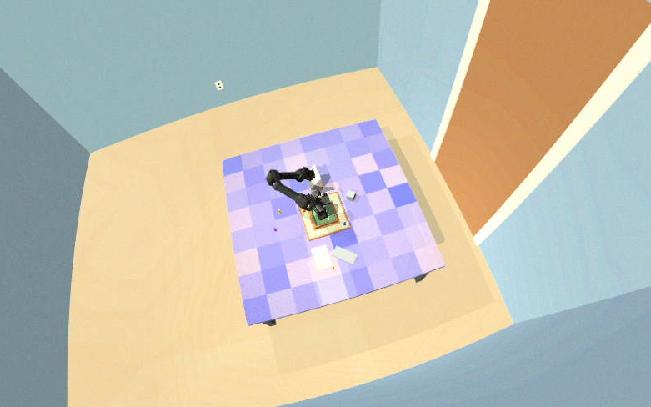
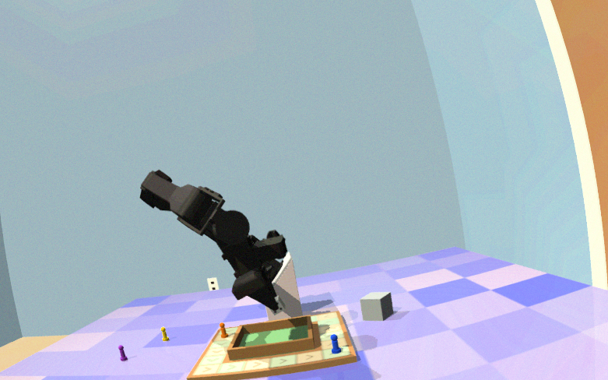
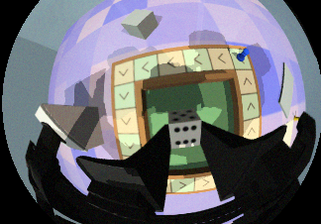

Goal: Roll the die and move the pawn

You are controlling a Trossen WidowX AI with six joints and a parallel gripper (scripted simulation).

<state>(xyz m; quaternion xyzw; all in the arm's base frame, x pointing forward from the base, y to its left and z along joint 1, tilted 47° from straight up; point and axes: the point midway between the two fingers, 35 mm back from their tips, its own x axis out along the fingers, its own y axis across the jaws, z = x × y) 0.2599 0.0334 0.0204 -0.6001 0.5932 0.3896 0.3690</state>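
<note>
The board (image 2: 343,351) lies on the table (image 2: 485,330), with the tray (image 2: 268,350) in its middle. One pawn (image 2: 223,329) stands on the board's far left corner, another (image 2: 335,343) near its right edge. Two more pawns (image 2: 164,333) (image 2: 121,352) stand on the table left of the board. A cube (image 2: 376,305) sits right of the board and farther back. The gripper (image 3: 185,152) hangs over the tray, with the die (image 3: 184,131) between its fingers.

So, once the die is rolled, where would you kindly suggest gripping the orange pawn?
Probably from straight above, fingers closing on the upright orange pawn's narrow upper part. It stands beside the tray wall, so a side approach looks crowded.
</note>
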